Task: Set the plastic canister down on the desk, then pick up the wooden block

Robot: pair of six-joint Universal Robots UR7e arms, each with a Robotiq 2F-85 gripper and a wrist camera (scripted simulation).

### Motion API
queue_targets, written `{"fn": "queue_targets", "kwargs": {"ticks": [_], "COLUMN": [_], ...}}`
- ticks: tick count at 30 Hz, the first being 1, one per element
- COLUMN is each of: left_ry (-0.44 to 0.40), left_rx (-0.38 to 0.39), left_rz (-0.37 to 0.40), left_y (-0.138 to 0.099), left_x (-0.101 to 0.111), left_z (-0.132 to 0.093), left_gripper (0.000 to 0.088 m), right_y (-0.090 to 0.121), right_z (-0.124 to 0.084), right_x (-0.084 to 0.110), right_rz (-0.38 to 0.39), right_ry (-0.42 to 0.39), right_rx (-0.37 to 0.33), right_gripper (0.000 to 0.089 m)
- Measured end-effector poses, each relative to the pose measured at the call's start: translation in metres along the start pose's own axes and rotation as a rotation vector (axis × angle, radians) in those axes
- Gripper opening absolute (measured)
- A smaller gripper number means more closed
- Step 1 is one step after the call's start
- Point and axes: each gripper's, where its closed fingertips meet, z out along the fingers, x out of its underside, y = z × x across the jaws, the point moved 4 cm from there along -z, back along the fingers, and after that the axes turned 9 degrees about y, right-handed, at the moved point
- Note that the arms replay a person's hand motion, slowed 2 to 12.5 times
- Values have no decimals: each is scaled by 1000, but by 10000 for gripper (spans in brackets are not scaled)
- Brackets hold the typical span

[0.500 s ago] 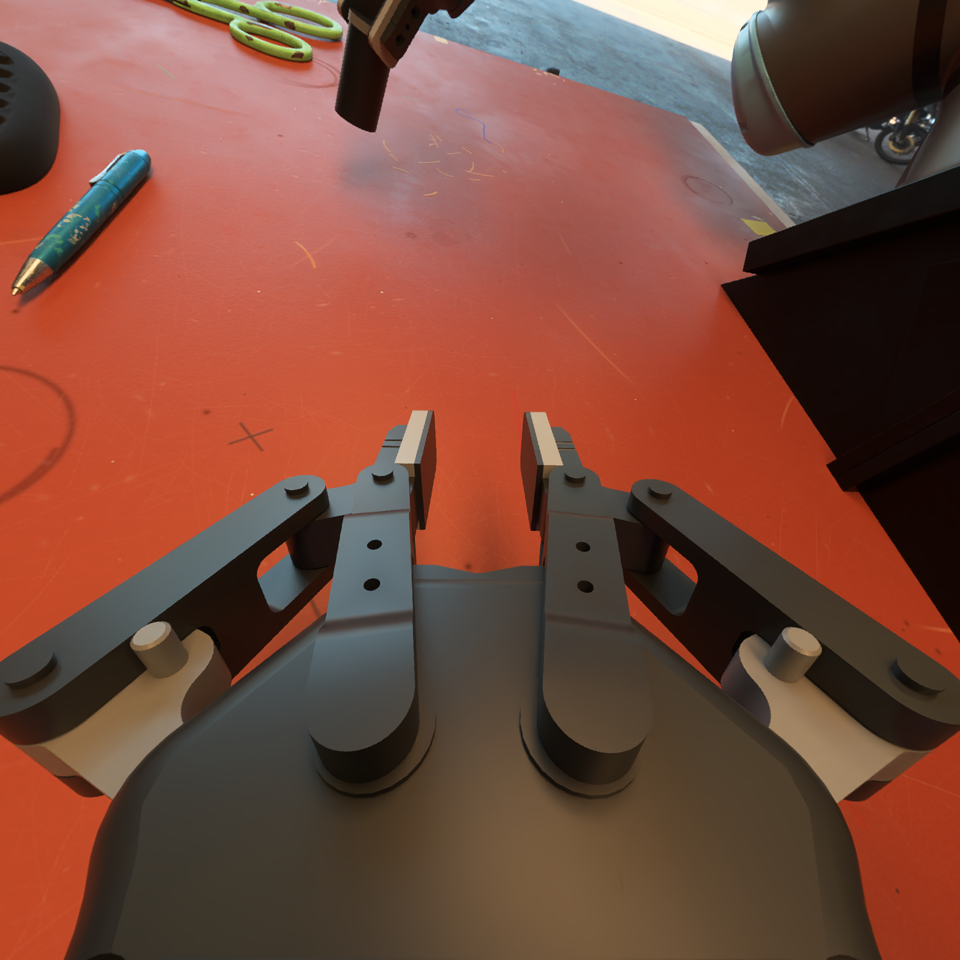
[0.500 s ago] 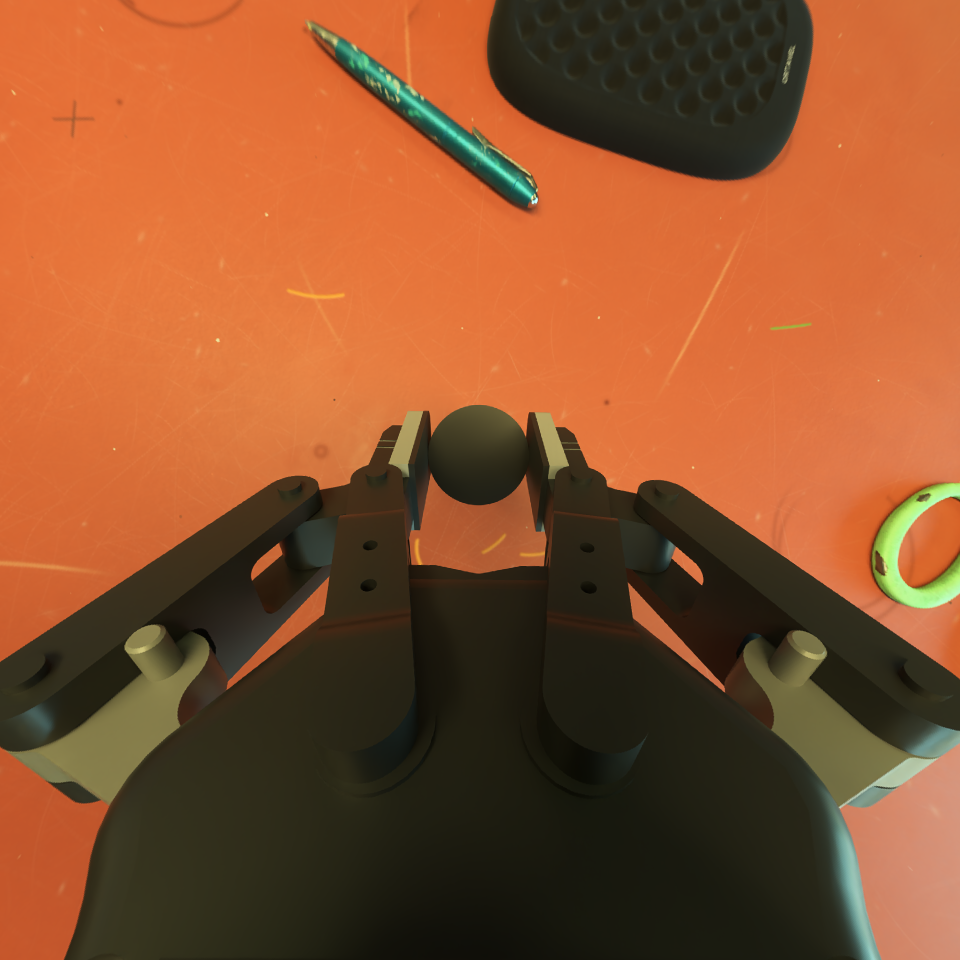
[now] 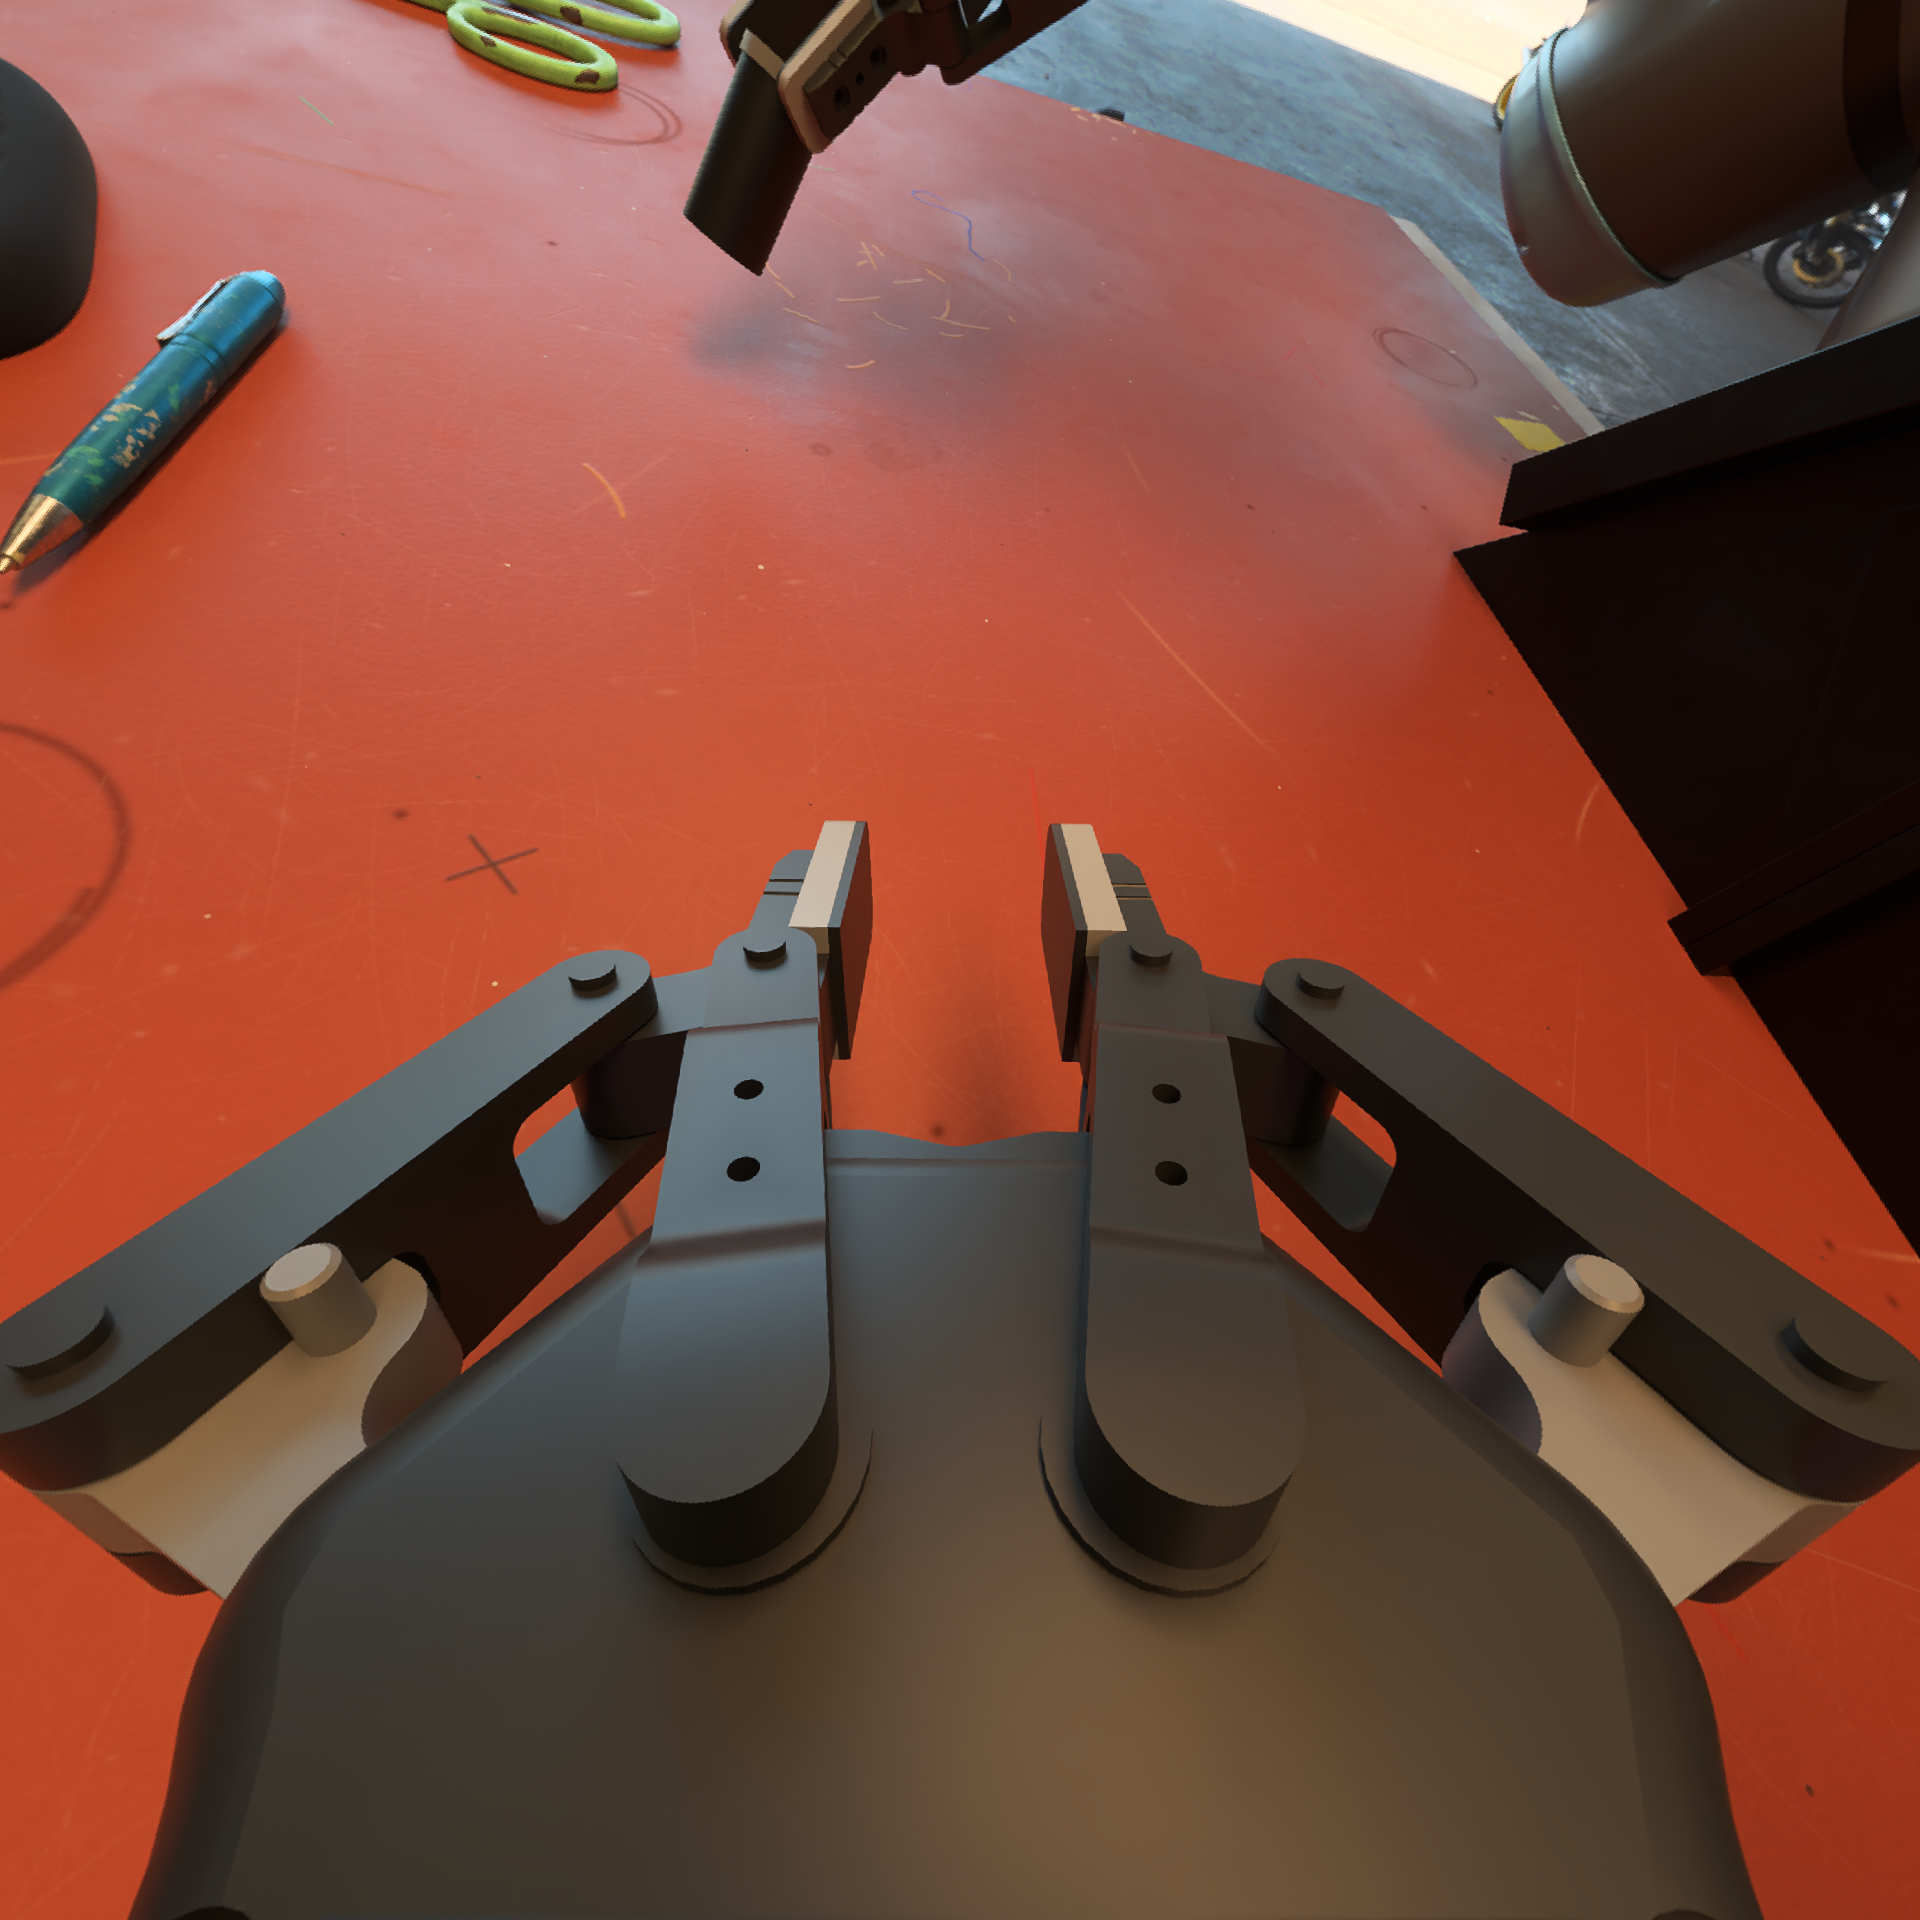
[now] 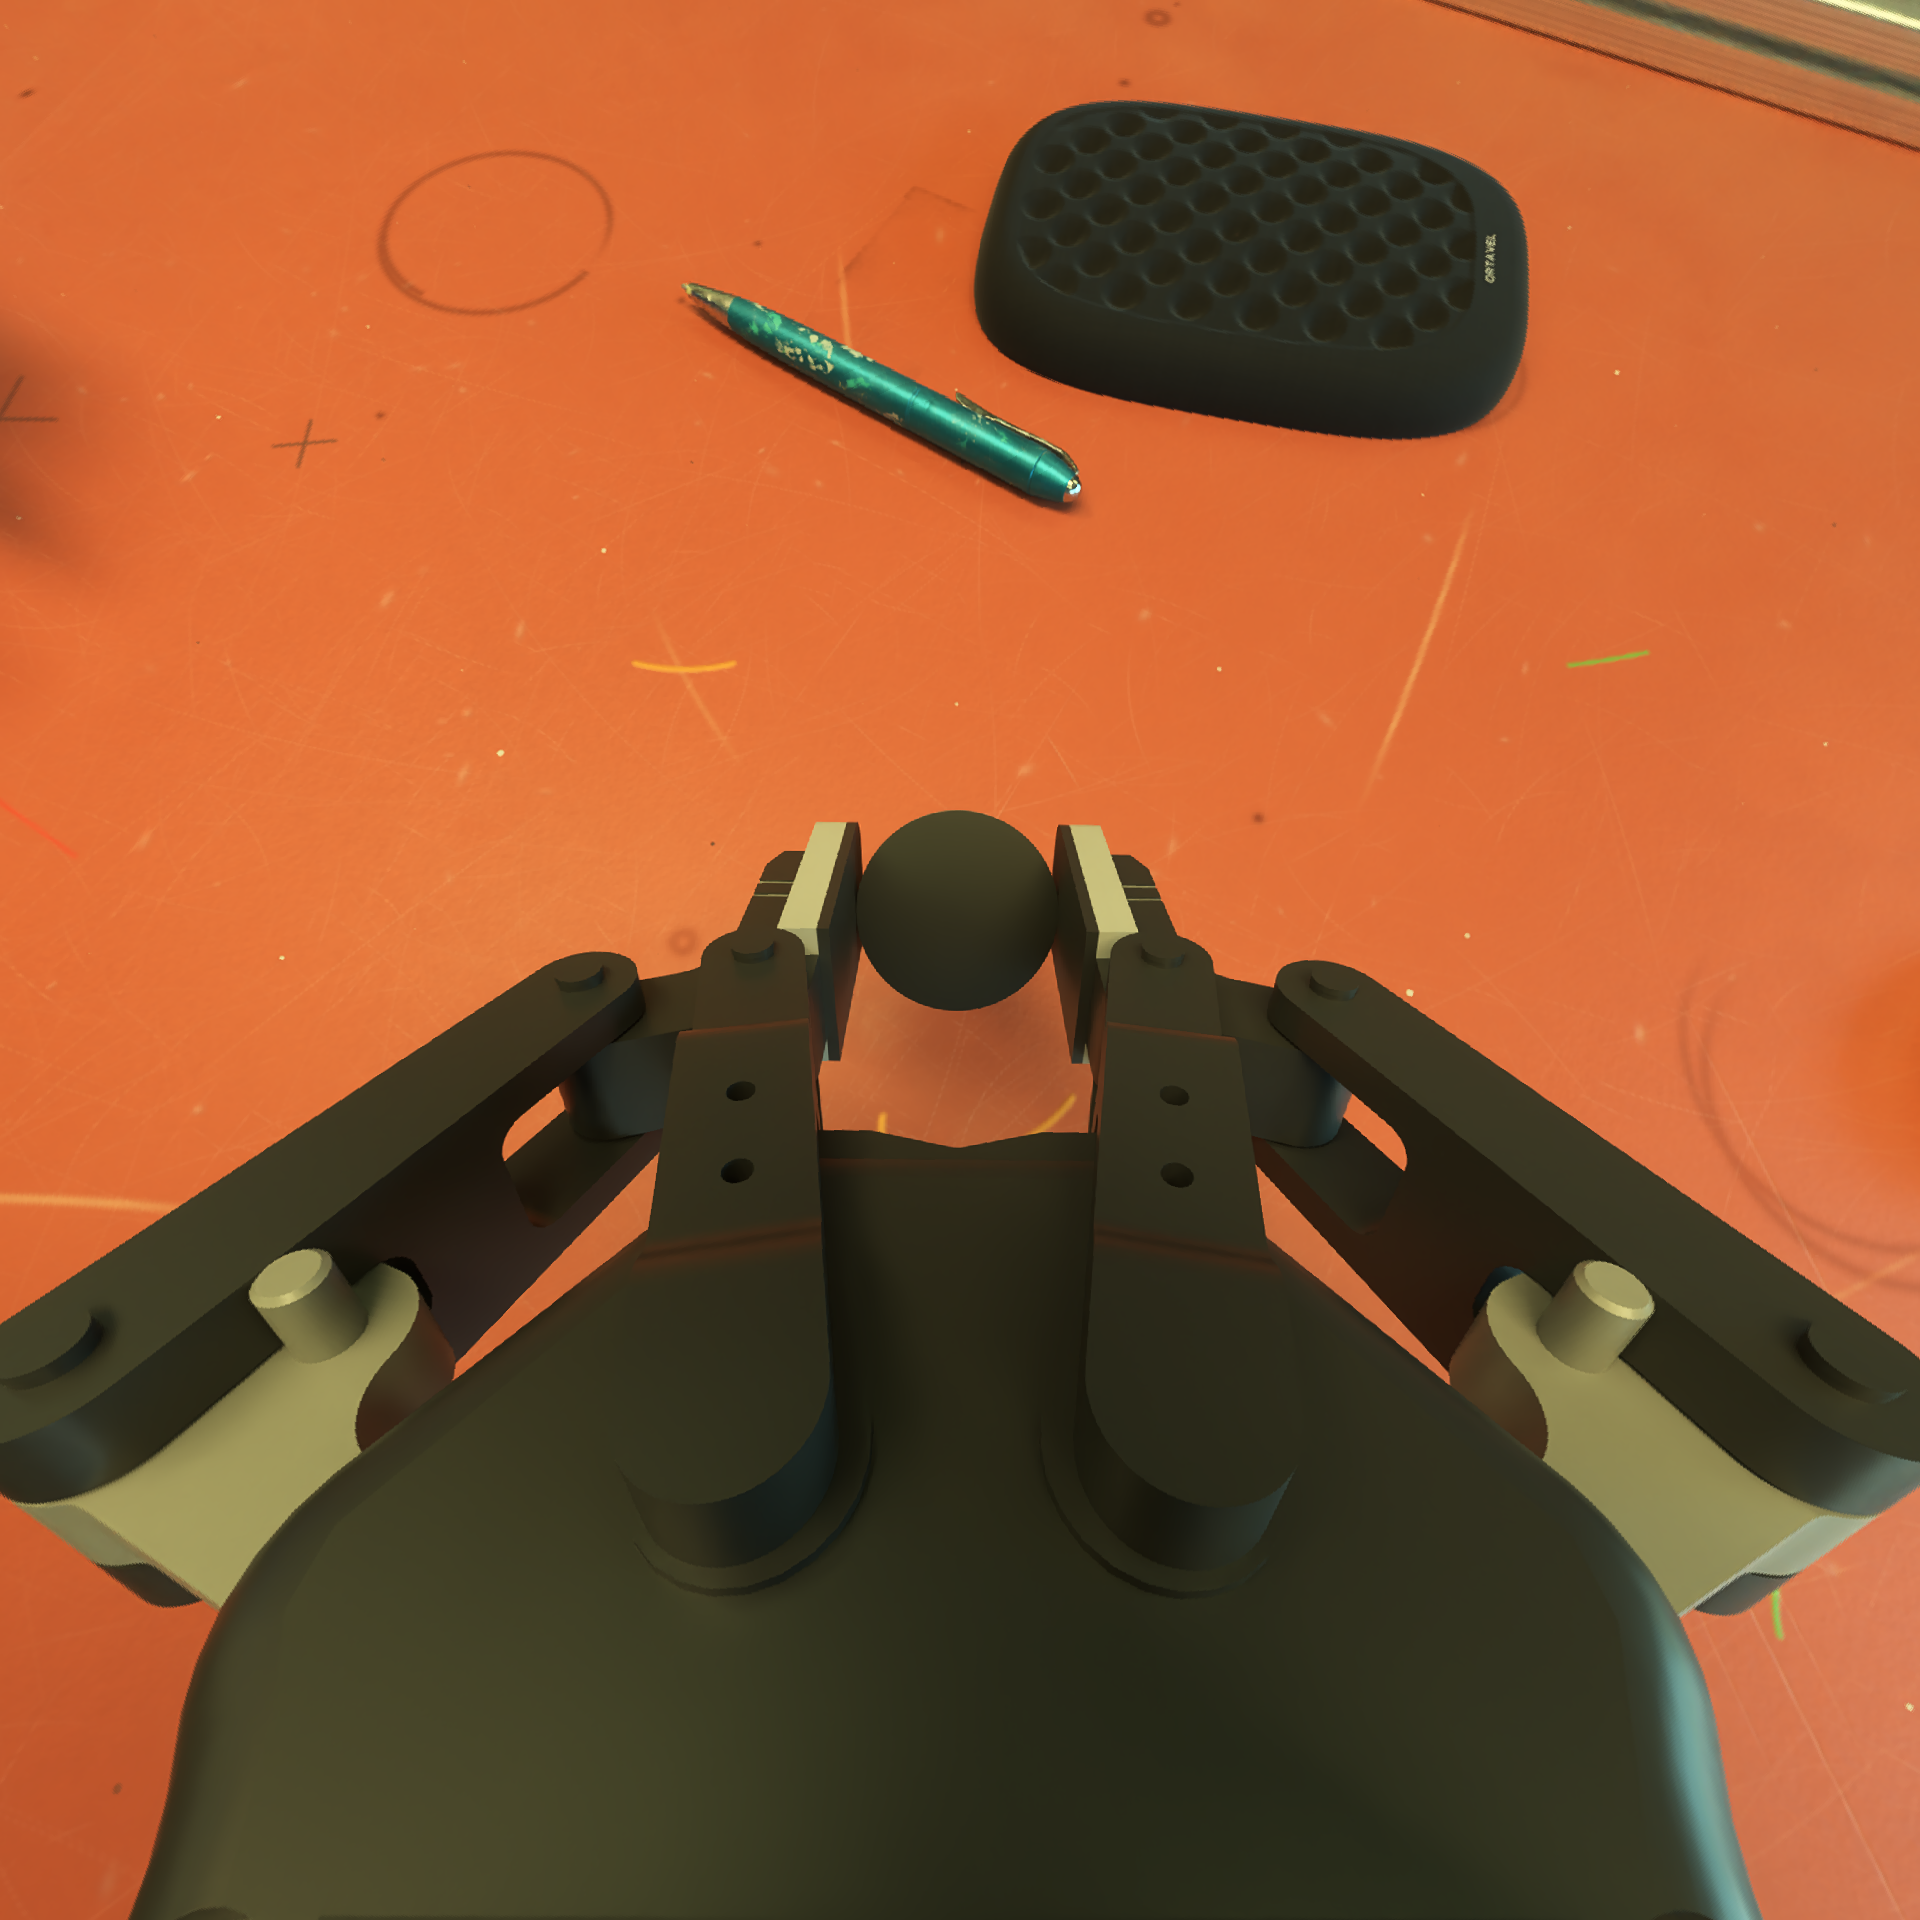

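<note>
My right gripper [image 4: 957,914] is shut on the plastic canister [image 4: 957,909], a black cylinder seen end-on as a dark disc between the pads. In the left wrist view the canister [image 3: 750,177] hangs tilted in the right gripper [image 3: 831,78] above the red desk [image 3: 935,571], with its shadow on the surface below. My left gripper [image 3: 956,914] is open and empty, low over bare desk. No wooden block shows in either view.
A teal pen [image 4: 883,390] [image 3: 145,416] and a black dimpled pad [image 4: 1257,265] [image 3: 36,208] lie on the desk. Green scissors [image 3: 551,31] lie at the far edge. A dark cabinet [image 3: 1745,675] stands at the right; the right arm [image 3: 1704,135] is above it.
The right gripper has tilted with the canister: the pen and pad have slid down in its view. In the left wrist view the canister now hangs more slanted.
</note>
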Motion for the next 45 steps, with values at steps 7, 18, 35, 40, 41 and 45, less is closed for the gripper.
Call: {"fn": "queue_targets", "kwargs": {"ticks": [7, 18, 35, 40, 41, 45], "left_ry": [6, 10, 3, 4, 4, 7], "left_rx": [-3, -8, -14, -12, -12, -11], "left_rz": [0, -8, -18, -19, -19, -17], "left_y": [0, 2, 5, 5, 4, 4], "left_x": [1, 2, 3, 3, 3, 3], "left_z": [2, 2, 0, 0, 0, 1], "left_gripper": [302, 301, 300, 301, 301, 302], "right_y": [1, 3, 3, 0, 0, -1], "right_z": [-1, -6, -13, -14, -15, -17], "right_x": [11, 19, 32, 40, 41, 44], "right_rz": [15, 23, 22, 18, 16, 6], "right_ry": [-41, -60, -22, 15, 22, 41], "right_rx": [13, 5, -23, -21, -20, -21], "right_gripper": [330, 330, 330, 330, 330, 330]}}
